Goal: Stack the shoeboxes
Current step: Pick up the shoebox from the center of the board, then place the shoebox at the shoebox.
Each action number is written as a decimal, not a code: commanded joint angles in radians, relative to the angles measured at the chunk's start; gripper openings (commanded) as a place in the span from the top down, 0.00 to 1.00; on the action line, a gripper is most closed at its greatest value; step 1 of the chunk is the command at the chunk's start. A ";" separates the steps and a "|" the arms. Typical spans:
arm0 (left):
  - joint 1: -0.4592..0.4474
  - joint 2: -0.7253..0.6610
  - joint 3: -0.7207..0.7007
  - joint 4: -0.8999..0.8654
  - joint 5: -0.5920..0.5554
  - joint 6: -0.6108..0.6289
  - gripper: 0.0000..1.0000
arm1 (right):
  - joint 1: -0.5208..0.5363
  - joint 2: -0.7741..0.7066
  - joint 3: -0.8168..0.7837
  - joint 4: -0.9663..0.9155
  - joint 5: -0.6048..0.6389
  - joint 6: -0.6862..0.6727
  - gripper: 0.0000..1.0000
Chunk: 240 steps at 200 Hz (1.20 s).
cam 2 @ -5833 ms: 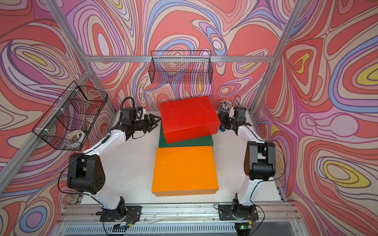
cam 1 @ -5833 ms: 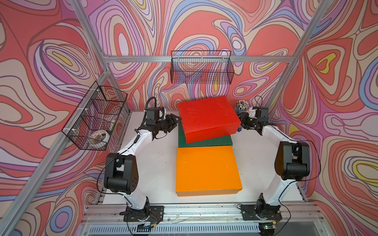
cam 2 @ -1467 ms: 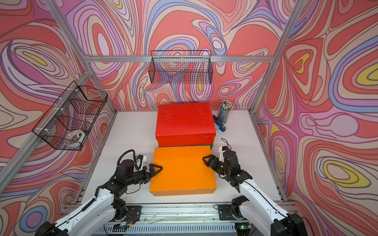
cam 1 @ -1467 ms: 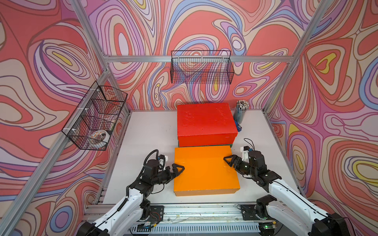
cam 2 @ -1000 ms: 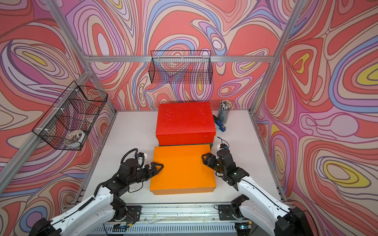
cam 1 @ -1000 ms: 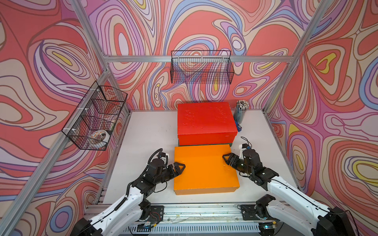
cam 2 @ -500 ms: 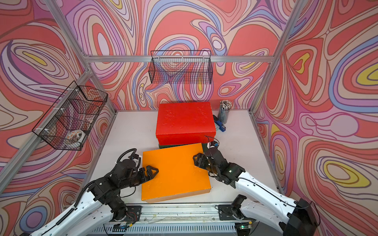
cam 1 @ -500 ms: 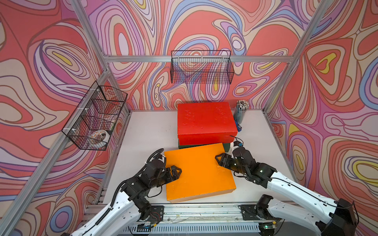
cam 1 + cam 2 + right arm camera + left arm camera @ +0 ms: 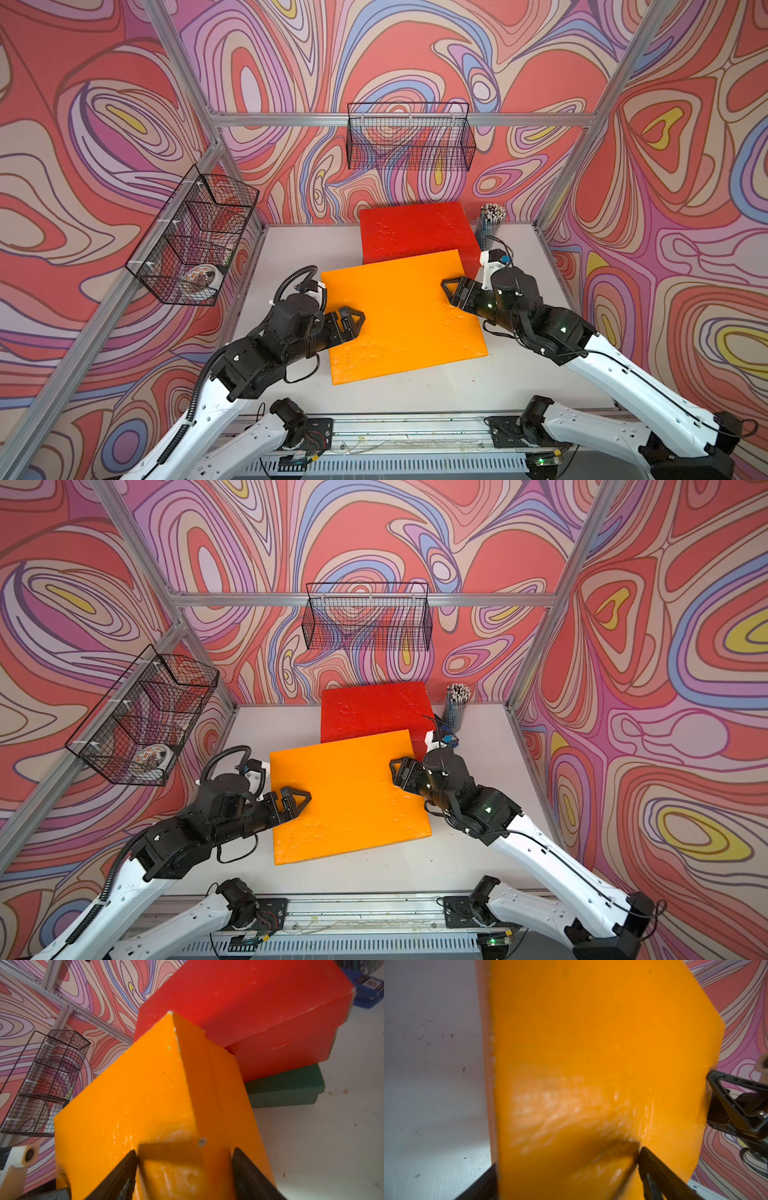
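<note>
Our left gripper (image 9: 353, 321) stands wide and is clamped on the left edge of the orange box (image 9: 399, 316). In the left wrist view one finger lies on the lid and the other comes up from under the box. Our right gripper (image 9: 451, 291) stands well over half open and bites the opposite edge, with one finger on the lid and one against the side wall. Between the two we hold this box up off the table (image 9: 291, 249), turned a little askew. Its far corner is close against the red box (image 9: 415, 230); whether they touch we cannot tell.

We count three boxes. The orange one is in our grip over the middle of the table. The red one sits at the back on top of the green box (image 9: 284, 1086), skewed so that one corner overhangs. In both top views the green one is hidden.

We count two wire baskets. The back basket (image 9: 409, 141) hangs on the rear wall. The side basket (image 9: 191, 245) hangs on the wall to our left and holds one round white thing (image 9: 201, 280), too small to name. One mesh cup (image 9: 490, 226) stands just beside the red box, in the back corner on our right. It is packed with pencils (image 9: 493, 209), too many to count.
</note>
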 commanded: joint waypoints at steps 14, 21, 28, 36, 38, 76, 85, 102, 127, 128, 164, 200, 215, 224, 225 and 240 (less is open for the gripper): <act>-0.045 0.164 0.252 0.269 0.248 0.024 0.12 | 0.072 0.159 0.231 0.080 -0.239 -0.027 0.27; -0.045 0.196 0.300 0.261 0.251 0.028 0.11 | 0.072 0.193 0.281 0.069 -0.243 -0.035 0.27; -0.043 0.225 0.341 0.255 0.260 0.032 0.11 | 0.072 0.227 0.333 0.054 -0.248 -0.043 0.27; -0.045 0.256 0.391 0.248 0.269 0.035 0.11 | 0.071 0.263 0.386 0.045 -0.262 -0.049 0.27; -0.044 0.264 0.405 0.245 0.269 0.036 0.12 | 0.072 0.272 0.398 0.043 -0.265 -0.051 0.27; -0.044 0.369 0.585 0.187 0.224 0.058 0.09 | 0.072 0.429 0.636 -0.025 -0.273 -0.095 0.26; -0.043 0.402 0.637 0.167 0.214 0.069 0.09 | 0.070 0.465 0.697 -0.047 -0.260 -0.107 0.25; -0.043 0.471 0.723 0.150 0.212 0.083 0.08 | 0.060 0.536 0.806 -0.085 -0.246 -0.129 0.23; -0.036 0.600 0.870 0.114 0.233 0.109 0.08 | -0.010 0.660 0.955 -0.122 -0.337 -0.125 0.25; -0.035 0.606 0.877 0.111 0.234 0.111 0.07 | -0.015 0.666 0.962 -0.123 -0.342 -0.124 0.25; 0.033 0.783 1.072 0.060 0.300 0.122 0.08 | -0.137 0.839 1.149 -0.172 -0.413 -0.109 0.26; 0.107 0.931 1.210 0.021 0.347 0.130 0.09 | -0.222 0.951 1.253 -0.191 -0.473 -0.109 0.26; 0.127 0.974 1.235 0.020 0.373 0.131 0.10 | -0.258 0.976 1.262 -0.178 -0.497 -0.103 0.26; 0.136 0.994 1.238 0.026 0.382 0.136 0.10 | -0.283 0.989 1.263 -0.170 -0.515 -0.096 0.25; 0.138 0.996 1.238 0.027 0.384 0.137 0.10 | -0.285 0.991 1.262 -0.169 -0.518 -0.095 0.26; 0.164 1.027 1.237 0.028 0.411 0.136 0.10 | -0.319 1.010 1.267 -0.163 -0.545 -0.089 0.25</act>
